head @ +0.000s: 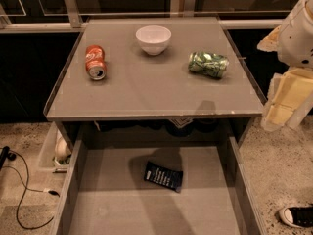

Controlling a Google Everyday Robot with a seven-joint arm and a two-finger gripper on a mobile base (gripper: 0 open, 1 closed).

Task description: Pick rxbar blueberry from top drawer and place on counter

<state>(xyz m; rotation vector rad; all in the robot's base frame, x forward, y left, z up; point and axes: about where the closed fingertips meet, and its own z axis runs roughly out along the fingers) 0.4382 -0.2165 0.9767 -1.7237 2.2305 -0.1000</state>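
We're looking down on a grey counter with a thin raised rim, filling the upper middle of the frame. There's dark glass and a pale rail behind it and speckled stone floor on both sides. A black cable trails at lower left and one shoe peeks in at lower right.

On the counter, count them: two cans and one bowl. The red soda can lies on its side at the left, the white bowl stands upright at the back centre, and the crushed green can lies at the right, all well apart.

Below, the top drawer stands pulled open, with one item inside. That's the rxbar blueberry, flat on the bare bottom near the middle, its long axis running from upper left down to lower right.

The gripper hangs at the right edge, beside the counter's corner and well away from the bar. Nothing shows in its grasp, and I can't tell how far open it is.
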